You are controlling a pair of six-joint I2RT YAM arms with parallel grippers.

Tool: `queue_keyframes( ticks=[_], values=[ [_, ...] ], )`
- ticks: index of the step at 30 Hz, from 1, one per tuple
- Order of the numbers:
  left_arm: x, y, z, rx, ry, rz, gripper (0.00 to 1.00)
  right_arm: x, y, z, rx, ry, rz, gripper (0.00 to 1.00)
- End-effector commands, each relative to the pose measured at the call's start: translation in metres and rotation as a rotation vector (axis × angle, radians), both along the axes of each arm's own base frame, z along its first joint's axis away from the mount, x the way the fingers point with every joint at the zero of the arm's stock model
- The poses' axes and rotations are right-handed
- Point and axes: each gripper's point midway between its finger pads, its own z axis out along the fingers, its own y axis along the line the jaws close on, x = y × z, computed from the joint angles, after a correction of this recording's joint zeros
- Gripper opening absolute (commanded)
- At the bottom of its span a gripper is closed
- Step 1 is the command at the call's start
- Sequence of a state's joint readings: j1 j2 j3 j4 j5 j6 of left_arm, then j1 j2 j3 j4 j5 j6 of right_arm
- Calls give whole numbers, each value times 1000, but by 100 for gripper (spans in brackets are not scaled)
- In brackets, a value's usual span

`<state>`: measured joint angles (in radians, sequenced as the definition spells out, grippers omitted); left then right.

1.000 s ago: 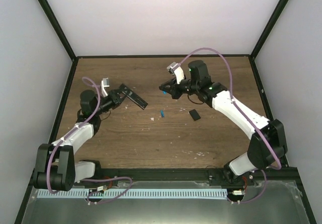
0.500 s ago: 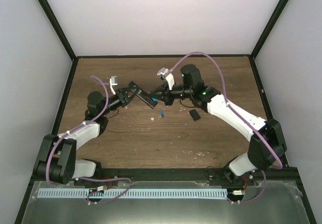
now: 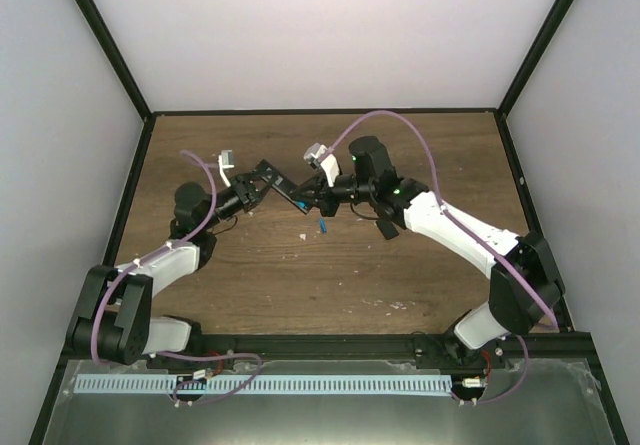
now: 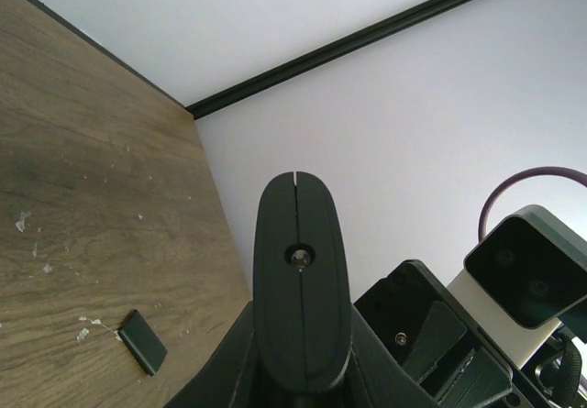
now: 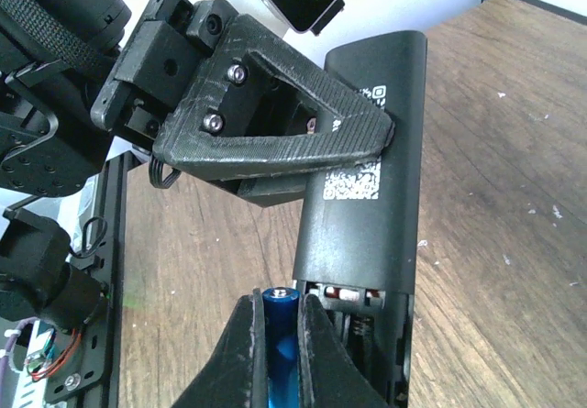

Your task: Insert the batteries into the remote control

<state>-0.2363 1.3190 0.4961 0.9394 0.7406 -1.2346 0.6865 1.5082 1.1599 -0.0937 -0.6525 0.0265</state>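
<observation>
left hand [image 3: 252, 191]: grips remote [image 3: 283, 190] | right hand [image 3: 309, 203]: at remote's tip | loose battery [image 3: 323, 226]: on table [image 3: 300, 290]

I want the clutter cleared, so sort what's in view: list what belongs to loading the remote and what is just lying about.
In the job:
- remote control, clamped in the left gripper
- blue battery, pinched in the right gripper
- second battery, on the table

Lying about:
- small black cover piece
- white specks
</observation>
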Motion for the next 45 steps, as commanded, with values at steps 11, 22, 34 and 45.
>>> queue_keyframes(
  ticks=[11,22,34,45],
  values=[
    [-2,0,13,-32,-38,-1,0,8,-1,-11,-49,-85,-41,1],
    [-2,0,14,-28,-43,7,0,8,-2,-19,-87,-76,-46,3],
    [-2,1,14,-26,-42,8,0,11,-6,-15,-96,-104,-78,10],
    [-3,0,14,-23,-41,8,0,13,-12,-1,-90,-157,-104,20]
  ],
)
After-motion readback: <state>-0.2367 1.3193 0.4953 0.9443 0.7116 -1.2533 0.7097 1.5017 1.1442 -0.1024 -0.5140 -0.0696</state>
